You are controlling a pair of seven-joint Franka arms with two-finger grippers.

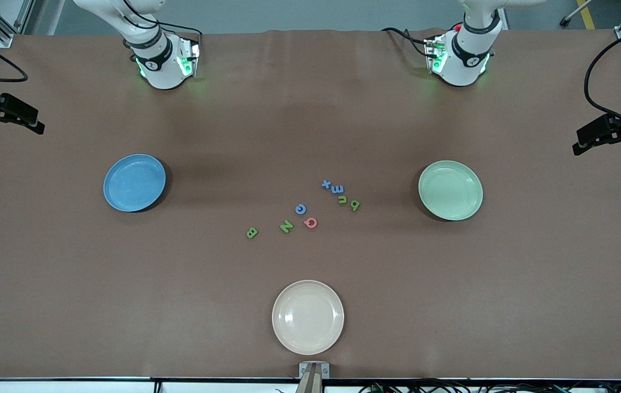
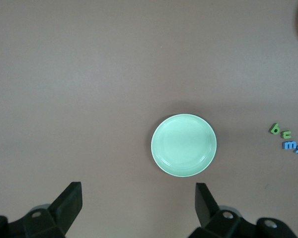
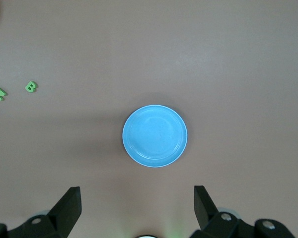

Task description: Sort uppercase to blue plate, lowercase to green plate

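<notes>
Letters unsorted, both grippers spread

Plates sit bare: blue plate toward the right arm's end, green plate toward the left arm's. Between them lie uppercase B, N, O, Q and, beside these, lowercase x, m, u, b. Left gripper hangs over the green plate, right gripper over the blue, fingers wide apart, holding nothing.

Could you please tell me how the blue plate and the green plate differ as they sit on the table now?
The blue plate is mid-blue; the green plate is pale mint. The blue plate lies toward the right arm's end of the table, the green plate toward the left arm's end. Both are round, shallow and hold no letters yet.
</notes>
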